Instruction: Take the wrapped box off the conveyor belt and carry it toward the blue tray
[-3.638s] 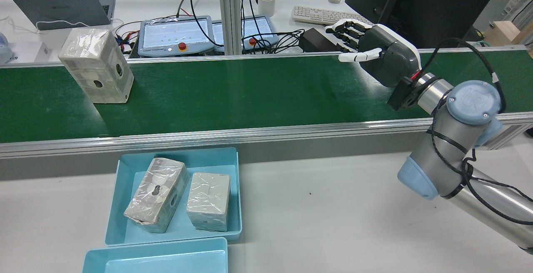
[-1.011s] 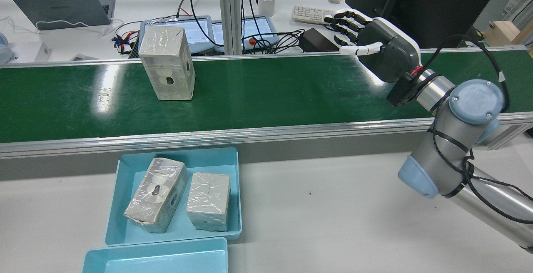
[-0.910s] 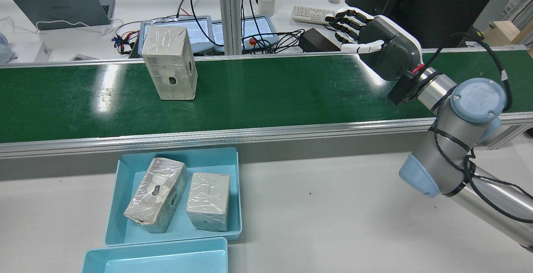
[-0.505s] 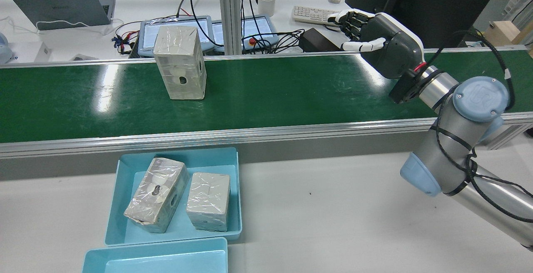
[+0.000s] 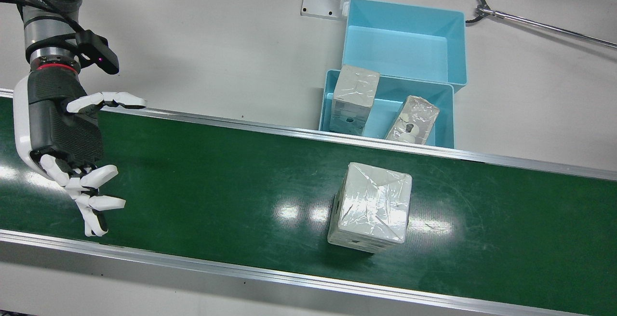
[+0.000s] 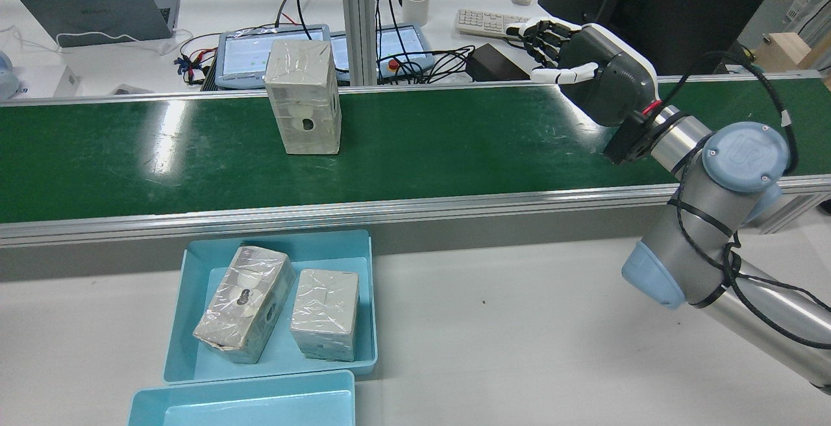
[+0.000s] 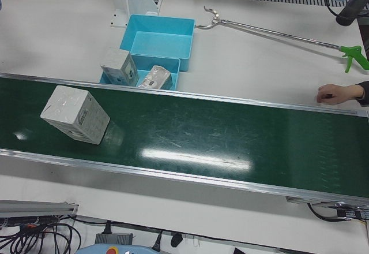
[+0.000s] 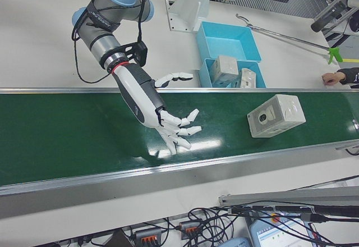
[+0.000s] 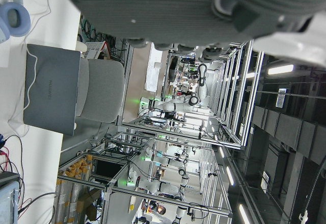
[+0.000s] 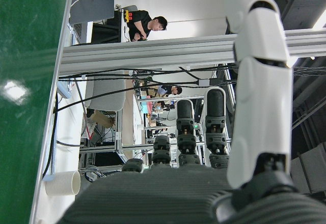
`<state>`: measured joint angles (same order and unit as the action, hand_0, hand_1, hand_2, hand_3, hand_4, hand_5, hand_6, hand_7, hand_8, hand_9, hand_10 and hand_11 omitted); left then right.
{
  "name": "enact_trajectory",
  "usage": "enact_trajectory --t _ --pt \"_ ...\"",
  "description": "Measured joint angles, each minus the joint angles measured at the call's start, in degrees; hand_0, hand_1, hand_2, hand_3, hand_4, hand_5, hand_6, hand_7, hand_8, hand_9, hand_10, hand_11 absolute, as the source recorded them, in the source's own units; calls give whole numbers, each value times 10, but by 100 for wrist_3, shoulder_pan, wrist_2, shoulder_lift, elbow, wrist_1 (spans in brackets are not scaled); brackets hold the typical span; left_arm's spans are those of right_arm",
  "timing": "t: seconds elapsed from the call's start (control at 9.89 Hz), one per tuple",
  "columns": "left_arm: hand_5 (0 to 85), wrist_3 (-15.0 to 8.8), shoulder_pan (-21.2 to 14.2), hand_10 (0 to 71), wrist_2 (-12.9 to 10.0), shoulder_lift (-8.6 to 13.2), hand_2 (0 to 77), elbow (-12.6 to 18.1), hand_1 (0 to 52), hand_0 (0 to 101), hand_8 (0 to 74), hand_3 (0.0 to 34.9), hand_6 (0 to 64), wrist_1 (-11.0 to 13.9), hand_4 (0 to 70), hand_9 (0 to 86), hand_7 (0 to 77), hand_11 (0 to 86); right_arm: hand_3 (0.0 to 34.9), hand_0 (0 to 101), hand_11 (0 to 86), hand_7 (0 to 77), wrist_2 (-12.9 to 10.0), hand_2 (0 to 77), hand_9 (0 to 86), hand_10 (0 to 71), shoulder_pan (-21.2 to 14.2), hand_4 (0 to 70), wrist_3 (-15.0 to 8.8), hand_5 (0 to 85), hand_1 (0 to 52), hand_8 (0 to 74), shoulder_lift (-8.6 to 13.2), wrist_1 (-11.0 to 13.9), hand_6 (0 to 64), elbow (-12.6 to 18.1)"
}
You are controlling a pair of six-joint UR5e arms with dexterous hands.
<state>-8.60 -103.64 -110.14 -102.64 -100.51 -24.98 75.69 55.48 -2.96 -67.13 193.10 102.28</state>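
One wrapped box (image 6: 304, 97) stands upright on the green belt (image 6: 454, 147), toward its far side in the rear view, touching nothing but the belt; the front view shows the same box (image 5: 371, 207) with the belt (image 5: 217, 195) bare around it. Two blue trays sit on the white table (image 6: 519, 328) beside the belt: the loaded tray (image 6: 367, 296) next to the belt's rail, and an empty tray (image 6: 247, 406) touching its outer side. The loaded tray holds two more wrapped boxes side by side: the larger one (image 6: 245, 304) lies tilted and the smaller one (image 6: 325, 314) stands upright. That makes three wrapped boxes in all, one on the belt and two in a tray. Both arms are visible, the left one only in part. The right hand (image 6: 587, 75) hovers over the belt well apart from the box, palm toward it, fingers (image 5: 99, 176) spread apart and holding nothing; the right-front view confirms the hand (image 8: 154, 109) is clear of the belt surface. The left hand shows only as a dark blurred edge (image 9: 193, 10) at the top of its own view, with its fingers open. One long reach tool (image 5: 530, 19) lies on the table beyond the trays.
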Motion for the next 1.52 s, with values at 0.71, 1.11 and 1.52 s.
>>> enact_trajectory --t 0.71,1.11,1.52 --pt "11 0 0 0 0 0 5 0 0 0 0 0 0 0 0 0 5 0 70 512 33 245 5 235 104 5 -181 191 -18 387 180 38 49 8 71 -130" --pt "11 0 0 0 0 0 5 0 0 0 0 0 5 0 0 0 0 0 75 506 33 240 -2 256 104 5 -196 191 -25 387 180 38 57 -3 65 -145" --pt "11 0 0 5 0 0 5 0 0 0 0 0 5 0 0 0 0 0 69 506 33 251 -4 256 114 5 47 196 -83 398 180 44 60 45 82 -72"
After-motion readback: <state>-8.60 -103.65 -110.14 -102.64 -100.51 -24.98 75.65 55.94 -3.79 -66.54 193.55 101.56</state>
